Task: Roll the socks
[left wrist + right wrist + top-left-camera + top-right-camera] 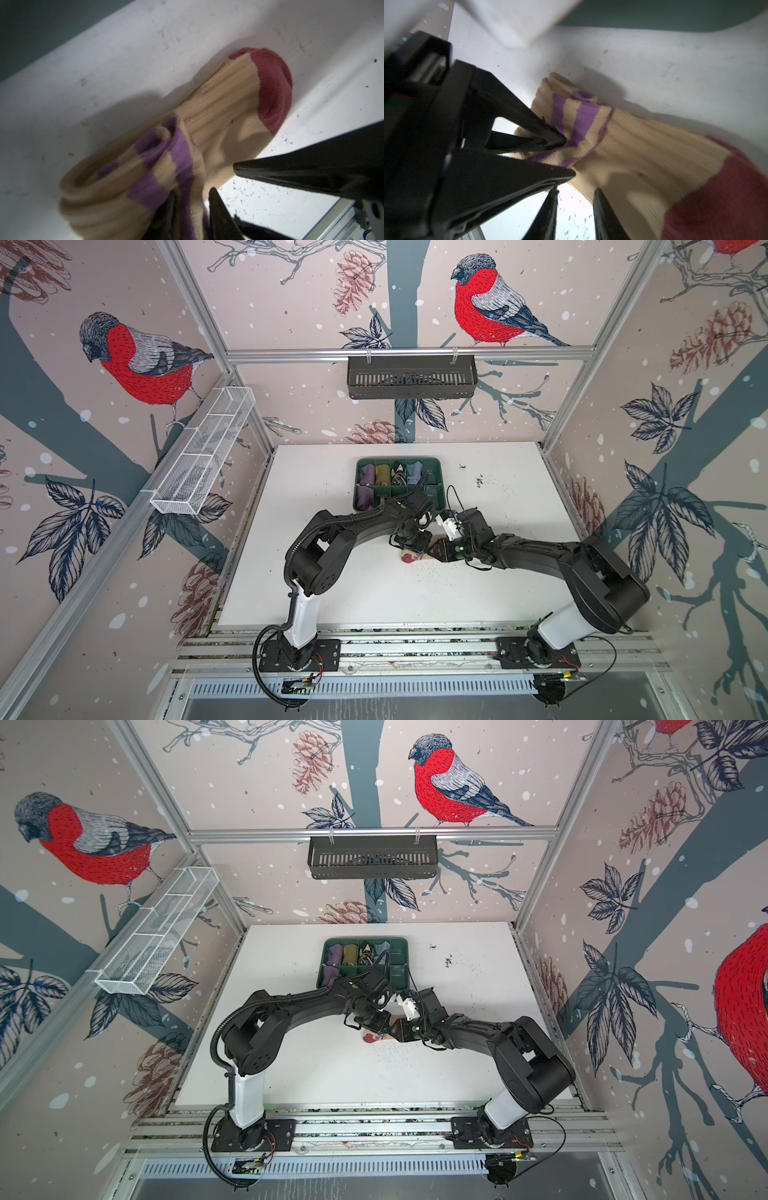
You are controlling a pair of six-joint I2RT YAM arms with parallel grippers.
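Observation:
A tan ribbed sock (411, 558) (372, 1038) with a dark red toe and purple stripes lies on the white table between both grippers. Its striped cuff end is rolled and bunched (145, 166), while the toe (716, 197) lies flat. The left gripper (192, 199) (569, 156) has its jaws slightly apart, open, with a striped fold of the cuff between the fingers. My right gripper (575, 199) is open right beside it. Bare speckled table shows between its fingers, and the sock's edge lies against one finger. In both top views the grippers (417, 547) (434, 551) meet tip to tip over the sock.
A green divided tray (431, 472) (399, 955) stands just behind the arms and holds several rolled sock bundles. A white mesh basket (203, 452) hangs on the left wall and a black basket (411, 377) on the back rail. Dark specks dot the table.

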